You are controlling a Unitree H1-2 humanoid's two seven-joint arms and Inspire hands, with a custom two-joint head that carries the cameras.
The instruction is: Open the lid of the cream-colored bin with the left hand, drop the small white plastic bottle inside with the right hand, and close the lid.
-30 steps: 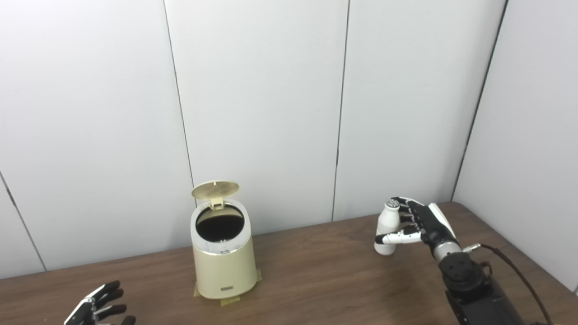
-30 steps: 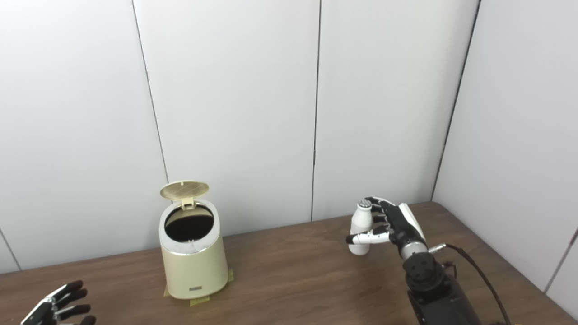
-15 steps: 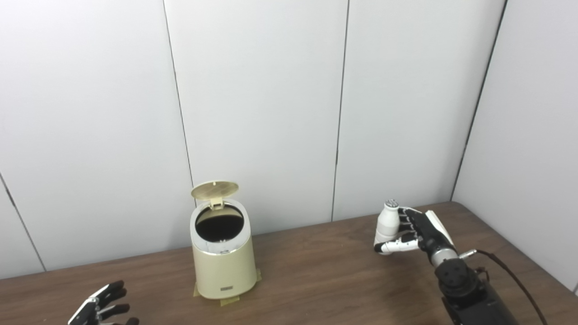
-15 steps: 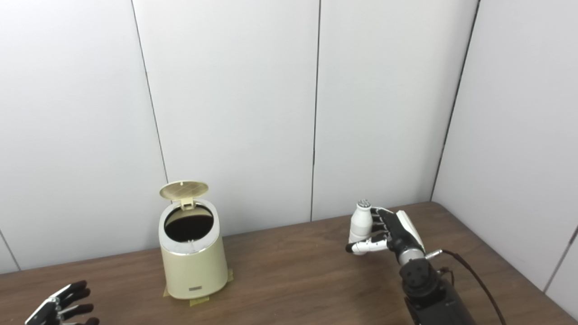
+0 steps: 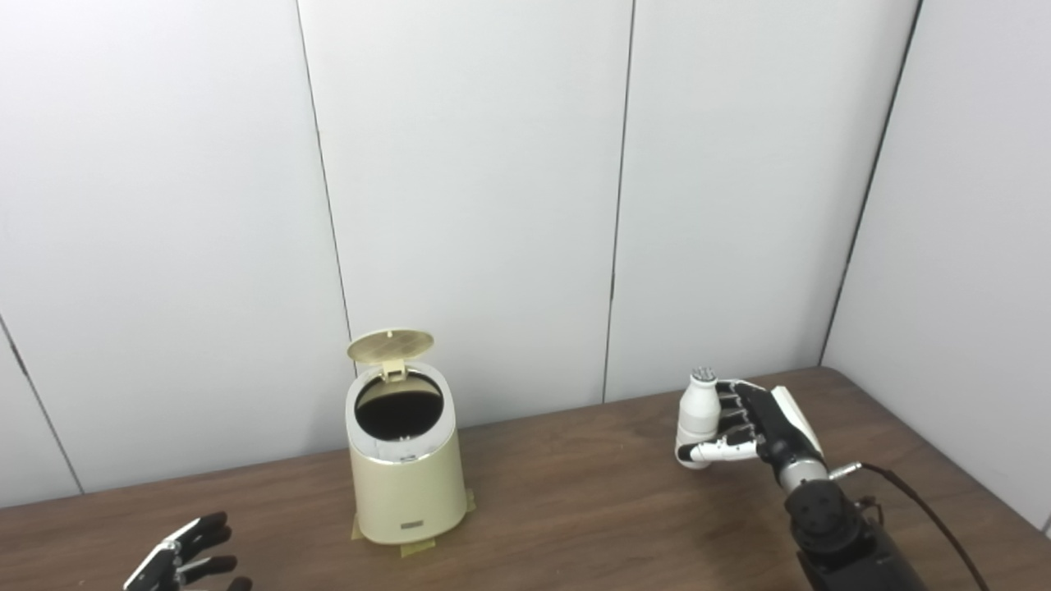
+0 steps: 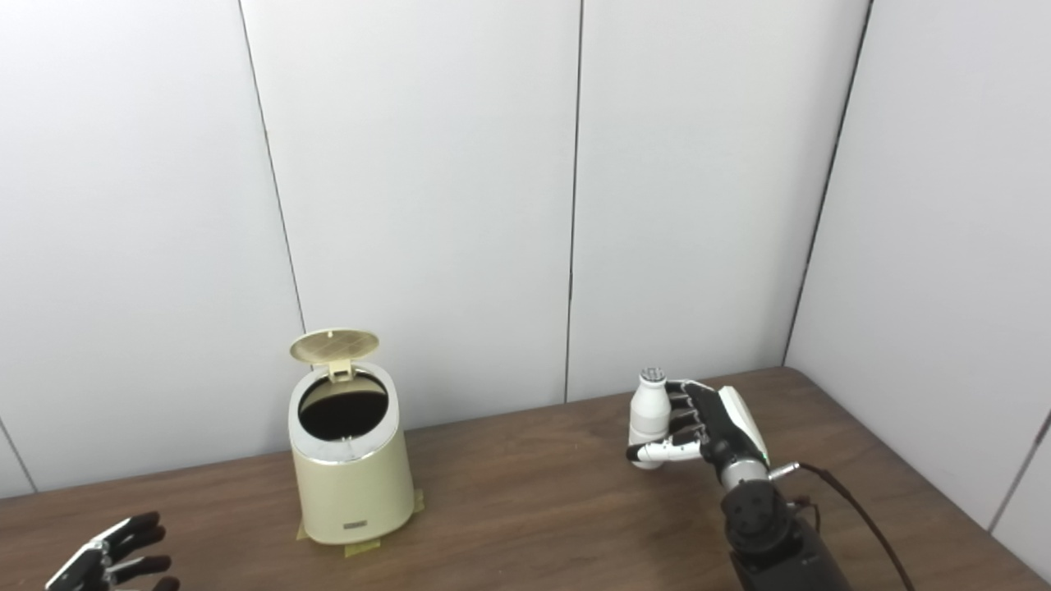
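The cream-colored bin [image 5: 406,476] stands on the brown table [image 5: 575,509], left of centre, with its round lid [image 5: 391,345] tipped up at the back and the dark inside showing. At the right, my right hand [image 5: 759,427] is closing around the small white plastic bottle [image 5: 695,414], standing upright on the table. My left hand [image 5: 185,562] rests low at the bottom left, fingers apart, holding nothing, well away from the bin.
White wall panels [image 5: 476,189] rise right behind the bin. The table's right edge [image 5: 944,443] runs close to the right arm, with a dark cable [image 5: 928,509] trailing from the wrist. Tape patches [image 5: 423,546] sit under the bin's base.
My right hand has moved the bottle slightly left and toward me, staying upright. The left hand has stayed low at the picture's bottom edge. The bin's lid stays up.
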